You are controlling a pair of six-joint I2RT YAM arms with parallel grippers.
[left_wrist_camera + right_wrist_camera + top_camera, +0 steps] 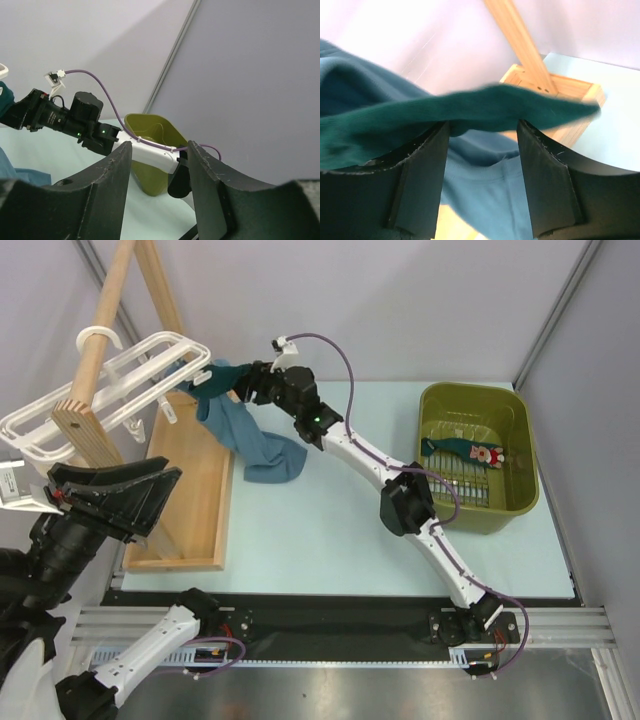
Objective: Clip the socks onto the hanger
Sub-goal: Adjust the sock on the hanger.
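Setting: robotics laboratory, enclosed test cell.
Evidence: a left arm and a right arm are bolted to an aluminium rail at the near edge of the table. The table is closed in by plain grey partition walls with a metal corner post. A purple cable is looped along the right arm. Laundry props are staged on the pale mint surface: a wooden rack, a white hanger and an olive bin.

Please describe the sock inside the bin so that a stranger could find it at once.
At the right side of the table stands an olive-green bin. One dark teal sock lies across its floor. Unlike the teal and blue socks by the white hanger at the far left, it bears a small red-and-white motif.
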